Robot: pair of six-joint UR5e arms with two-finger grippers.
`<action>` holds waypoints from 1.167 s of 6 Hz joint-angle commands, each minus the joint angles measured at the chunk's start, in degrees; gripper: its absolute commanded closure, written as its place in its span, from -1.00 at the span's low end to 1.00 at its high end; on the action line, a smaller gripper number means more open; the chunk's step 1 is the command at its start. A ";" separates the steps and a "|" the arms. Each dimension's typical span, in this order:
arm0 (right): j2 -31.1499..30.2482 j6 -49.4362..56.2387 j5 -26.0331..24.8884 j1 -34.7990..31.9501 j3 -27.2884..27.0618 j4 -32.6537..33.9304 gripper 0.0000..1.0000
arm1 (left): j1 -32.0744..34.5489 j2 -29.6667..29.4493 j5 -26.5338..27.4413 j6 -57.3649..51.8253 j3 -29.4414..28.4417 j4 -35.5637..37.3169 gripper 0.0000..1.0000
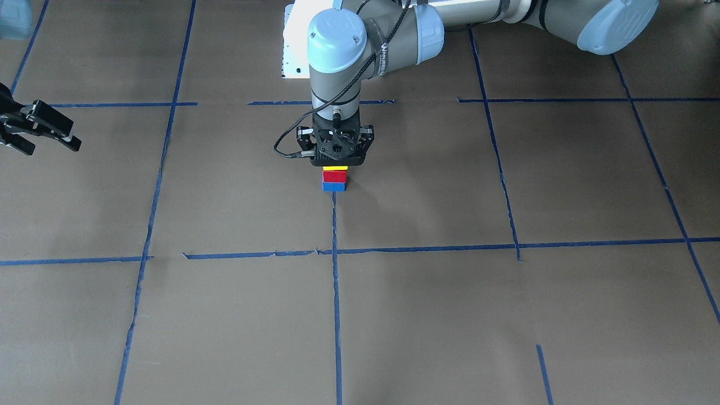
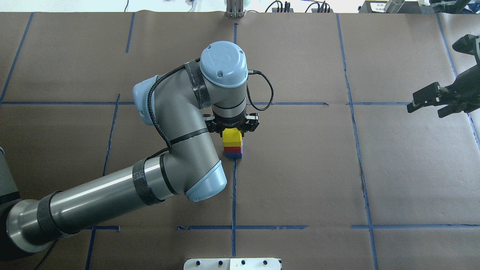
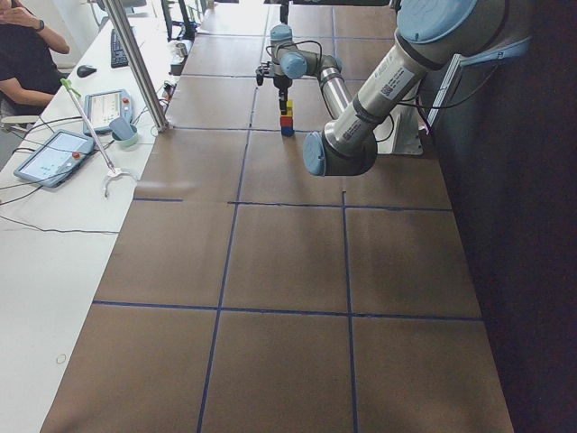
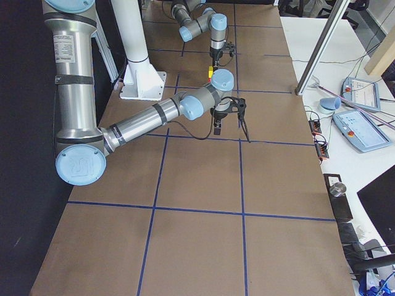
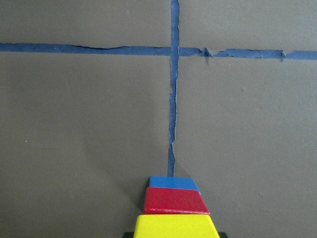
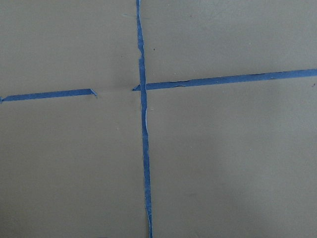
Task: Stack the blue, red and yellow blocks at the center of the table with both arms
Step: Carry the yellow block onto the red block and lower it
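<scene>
A stack stands at the table's centre: blue block [image 1: 333, 187] at the bottom, red block [image 1: 334, 176] on it, yellow block [image 2: 232, 138] on top. It also shows in the left wrist view [image 5: 174, 225]. My left gripper [image 2: 232, 129] points straight down over the stack. Its fingers sit tight against the yellow block's sides, so it looks shut on it. My right gripper [image 2: 431, 105] is open and empty, far off at the table's side, also in the front view [image 1: 42, 135].
Blue tape lines [image 1: 336, 247] divide the brown table into squares. A white base plate [image 1: 292, 45] sits behind the stack by the robot. Tablets and cables lie on the side bench [image 3: 54, 153].
</scene>
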State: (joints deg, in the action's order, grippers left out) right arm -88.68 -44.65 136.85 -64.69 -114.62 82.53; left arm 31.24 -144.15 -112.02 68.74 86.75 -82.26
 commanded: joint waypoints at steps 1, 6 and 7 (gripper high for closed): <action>0.00 0.00 0.00 0.00 0.01 0.00 -1.00 | -0.04 -0.08 0.14 -0.01 -0.01 -0.01 0.88; 0.00 0.00 0.00 0.00 0.10 0.00 -1.00 | -1.27 -0.16 2.07 -0.45 0.87 -0.01 -1.00; 0.00 0.00 0.00 0.00 0.10 0.00 -1.00 | -0.93 -0.69 1.98 -0.36 2.70 -0.01 -1.00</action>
State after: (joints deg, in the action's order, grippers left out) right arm -88.68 -44.65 136.84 -64.69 -114.52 82.53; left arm 30.09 -144.42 -109.98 68.32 88.13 -82.25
